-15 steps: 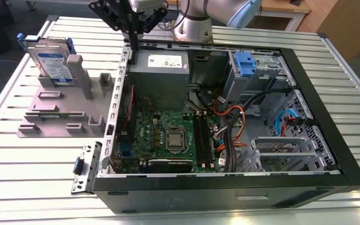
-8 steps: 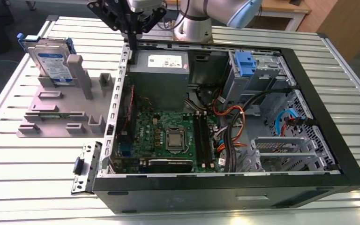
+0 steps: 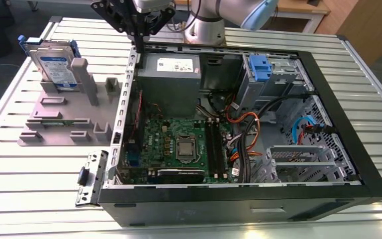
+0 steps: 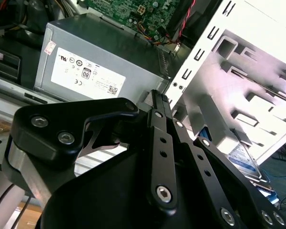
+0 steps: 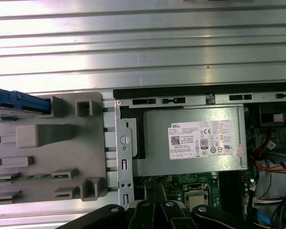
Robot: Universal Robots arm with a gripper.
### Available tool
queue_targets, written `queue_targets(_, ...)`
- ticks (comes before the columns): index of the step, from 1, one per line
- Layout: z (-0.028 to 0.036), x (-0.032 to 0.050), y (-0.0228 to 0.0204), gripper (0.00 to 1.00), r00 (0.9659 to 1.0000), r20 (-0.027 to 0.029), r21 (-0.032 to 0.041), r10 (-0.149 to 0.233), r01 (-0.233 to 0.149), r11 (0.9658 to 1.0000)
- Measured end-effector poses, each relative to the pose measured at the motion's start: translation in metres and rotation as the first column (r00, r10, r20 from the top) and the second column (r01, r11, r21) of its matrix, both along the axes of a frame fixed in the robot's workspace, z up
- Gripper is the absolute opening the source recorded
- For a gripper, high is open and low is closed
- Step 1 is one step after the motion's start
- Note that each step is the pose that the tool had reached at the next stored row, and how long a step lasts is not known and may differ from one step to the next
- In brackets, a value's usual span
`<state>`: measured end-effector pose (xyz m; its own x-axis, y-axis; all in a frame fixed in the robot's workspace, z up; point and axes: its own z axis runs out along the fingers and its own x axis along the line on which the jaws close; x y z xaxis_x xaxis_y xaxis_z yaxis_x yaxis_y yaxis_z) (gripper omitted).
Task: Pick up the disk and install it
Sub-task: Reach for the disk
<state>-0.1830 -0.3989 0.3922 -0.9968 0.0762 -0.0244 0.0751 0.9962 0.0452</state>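
Observation:
The disk (image 3: 53, 65), a silver-grey drive with a white-and-blue label in a blue caddy, stands upright in a slot at the far end of the grey holder block (image 3: 65, 112), on the exterior view's left. In the first wrist view its blue caddy edge (image 5: 20, 100) shows beside the block (image 5: 47, 148). In the second wrist view part of its label (image 4: 241, 153) peeks from behind the block. My gripper (image 3: 138, 45) hangs over the far left corner of the open computer case (image 3: 337, 124), well away from the disk. Its black fingers (image 4: 158, 98) are pressed together with nothing between them.
Under the gripper lies the grey power supply box (image 3: 171, 74) with its white label (image 5: 202, 141). A second blue-handled caddy (image 3: 260, 67) sits in the case's drive bay. Motherboard (image 3: 177, 144) and cables (image 3: 244, 129) fill the case. All stands on a slatted metal table (image 3: 38, 174).

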Motion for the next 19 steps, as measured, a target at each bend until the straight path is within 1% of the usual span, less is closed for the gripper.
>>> queue_targets(19,-0.0001,-0.0051,0.0,0.1,1.0,0.0,0.0,0.0,0.0,1.0)
